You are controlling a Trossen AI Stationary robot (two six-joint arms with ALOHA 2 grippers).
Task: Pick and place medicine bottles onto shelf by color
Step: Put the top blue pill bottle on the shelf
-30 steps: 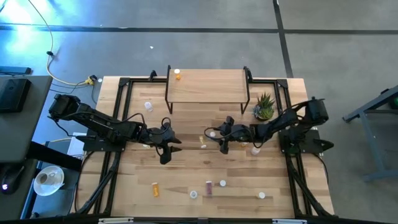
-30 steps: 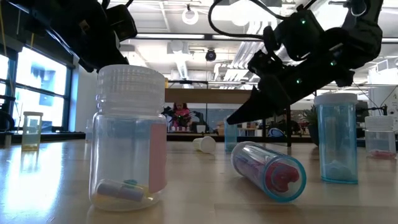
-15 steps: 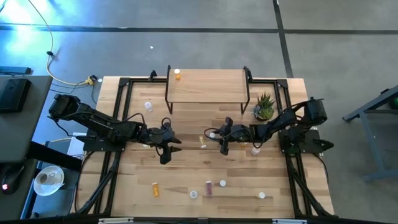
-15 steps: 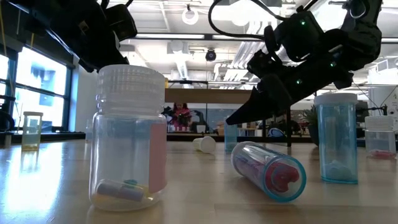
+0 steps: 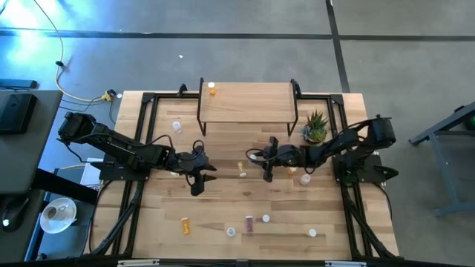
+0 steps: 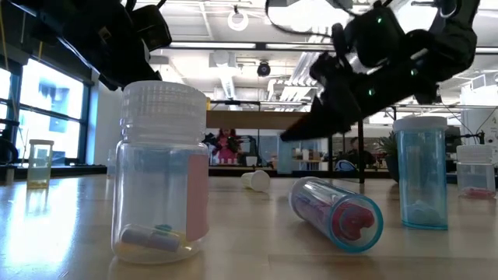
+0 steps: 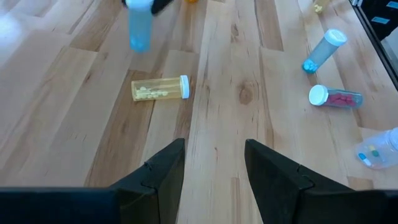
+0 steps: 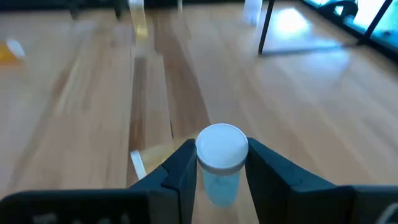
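Observation:
The shelf (image 5: 247, 104) stands at the table's far middle with an orange bottle (image 5: 212, 89) on its top. My right gripper (image 5: 267, 160) is in front of the shelf, shut on a pale blue, white-capped medicine bottle (image 8: 219, 163), which also shows in the left wrist view (image 7: 138, 26). My left gripper (image 7: 214, 174) hovers open left of centre (image 5: 199, 172) with nothing between its fingers. Ahead of it a yellow bottle (image 7: 160, 88) lies on its side on the table. My right gripper pinches the pale blue bottle between its two fingers, which sit on the body's two sides just under the white cap (image 8: 222, 147). The fingers come slanting down from the table's right. The bottle stands upright in the hold, a little above the table.
A small potted plant (image 5: 315, 127) stands right of the shelf. More bottles lie scattered toward the near edge (image 5: 185, 225) (image 5: 249, 222). Close to the low camera are a clear upright bottle (image 6: 159, 171), one lying on its side (image 6: 336, 211) and an upright blue one (image 6: 422, 171).
My right gripper has shut on the pale blue bottle and risen a little, taking the bottle off the table, still upright. My left arm has kept still.

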